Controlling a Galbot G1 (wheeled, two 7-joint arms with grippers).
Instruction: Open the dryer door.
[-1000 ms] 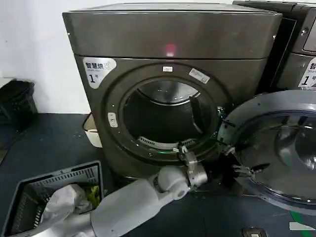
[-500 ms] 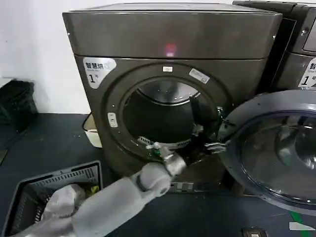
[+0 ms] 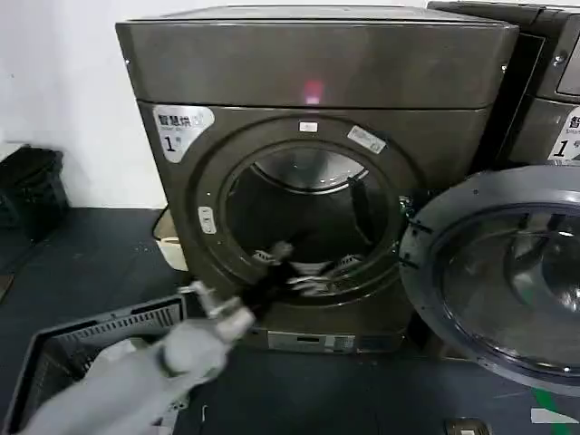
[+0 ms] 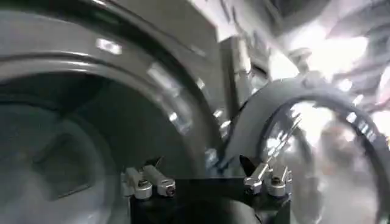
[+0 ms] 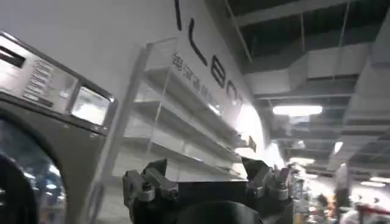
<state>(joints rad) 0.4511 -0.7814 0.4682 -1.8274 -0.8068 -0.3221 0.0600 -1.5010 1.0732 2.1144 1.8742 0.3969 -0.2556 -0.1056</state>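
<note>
The dryer (image 3: 308,63) stands straight ahead with its drum opening (image 3: 304,217) uncovered. The dryer door (image 3: 426,272) is swung wide to the right on its hinge, grey inner face and dark glass turned toward me. My left gripper (image 3: 304,272) hangs in front of the opening's lower rim, well left of the door and touching nothing. In the left wrist view the left gripper (image 4: 201,165) is open and empty, with the door (image 4: 317,115) off to one side. My right gripper (image 5: 206,165) is open and empty, pointing up toward shelves and ceiling.
A grey basket (image 3: 54,349) of laundry sits on the floor at lower left, under my left arm. A second machine (image 3: 553,91) stands at the right behind the open door. A black bin (image 3: 32,190) is by the left wall.
My left arm has drawn back from the door's edge, leftward across the drum opening. The door stays swung open at the right.
</note>
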